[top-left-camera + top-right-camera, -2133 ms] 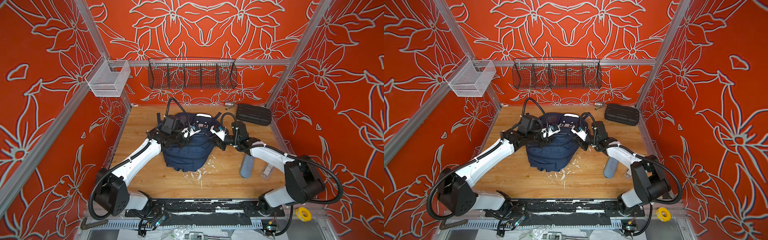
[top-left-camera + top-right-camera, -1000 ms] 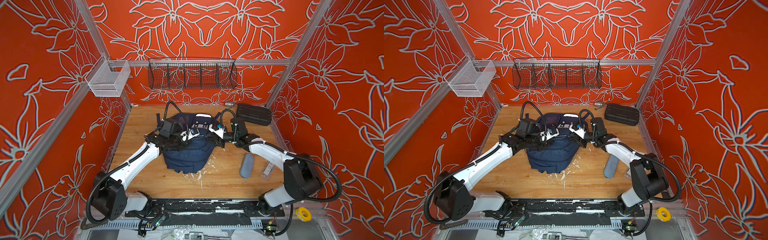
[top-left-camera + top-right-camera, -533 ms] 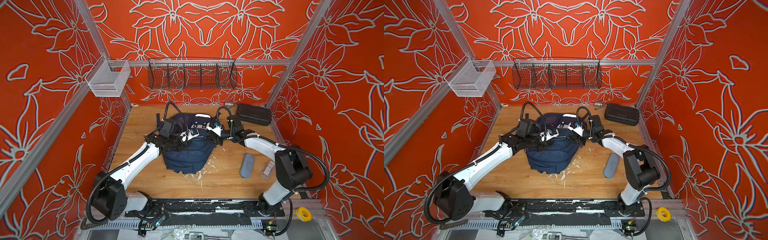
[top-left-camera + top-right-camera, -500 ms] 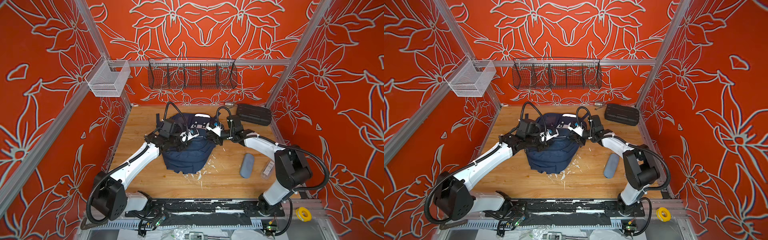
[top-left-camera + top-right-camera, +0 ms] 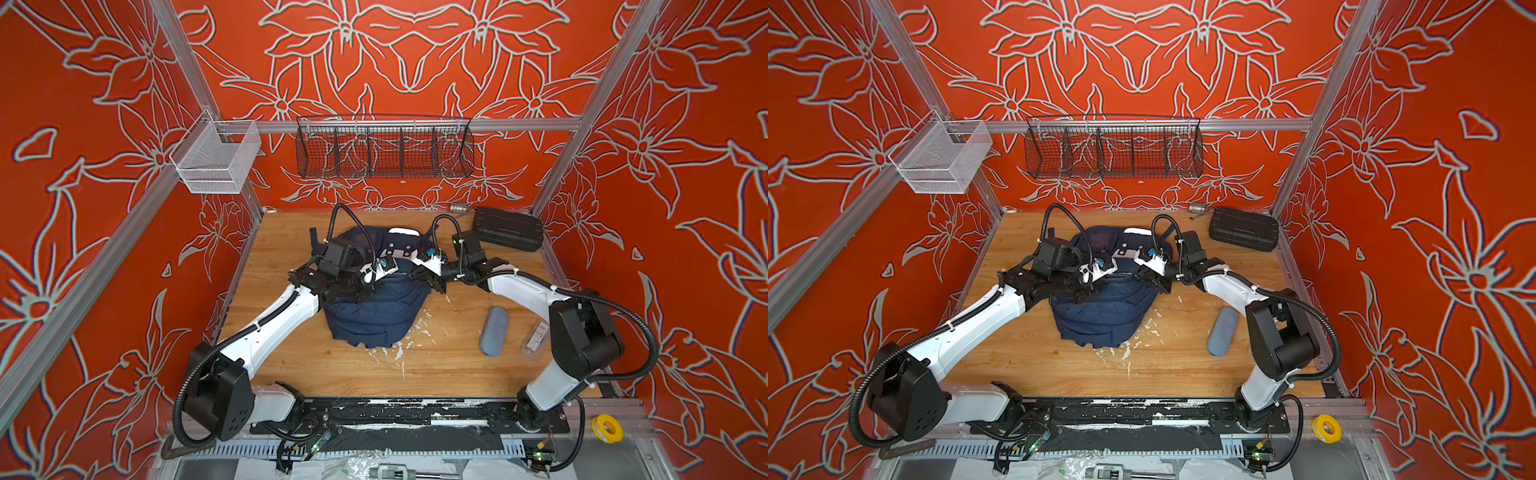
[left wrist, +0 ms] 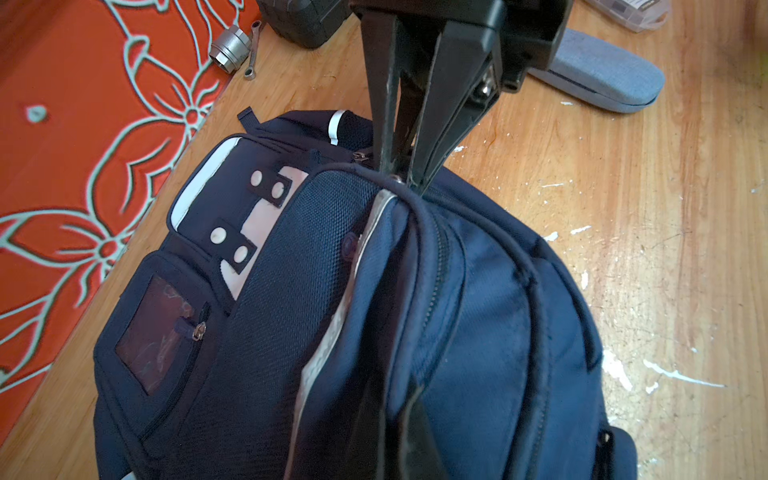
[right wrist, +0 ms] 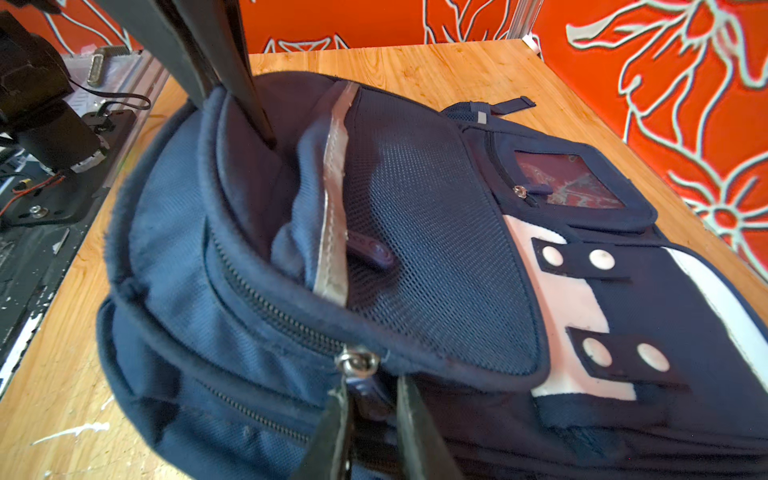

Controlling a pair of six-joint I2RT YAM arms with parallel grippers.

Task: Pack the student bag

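In both top views the student bag [image 5: 376, 309] [image 5: 1100, 311] is lying on the wooden table [image 5: 332, 374], about the middle and somewhat toward the far wall, with its white patch facing up at the far end. The left gripper [image 5: 356, 291] is bearing on the bag's left edge and the right gripper [image 5: 424, 280] on its right edge. From up here the fingers are too small to judge. A black ribbed case [image 5: 509, 229] is sitting in the far right corner. A glasses case [image 5: 493, 331] is lying right of the bag, well apart from it, with a clear box [image 5: 536, 338] just beside it.

In the left wrist view the left gripper [image 6: 409, 432] is showing only as a blur, its fingers together and pinching a fold of the bag [image 6: 478, 332] by a grey stripe. Across from it, the right gripper [image 6: 401, 180] is holding the tab under the zip slider between its fingertips by the piped rim.

In the right wrist view the right gripper [image 7: 368, 424] is holding its fingers narrowly apart, with a dark tab under the zip slider [image 7: 358, 360] squeezed between them. The left gripper [image 7: 241, 104] is clamping the pocket rim, one finger inside and one outside.
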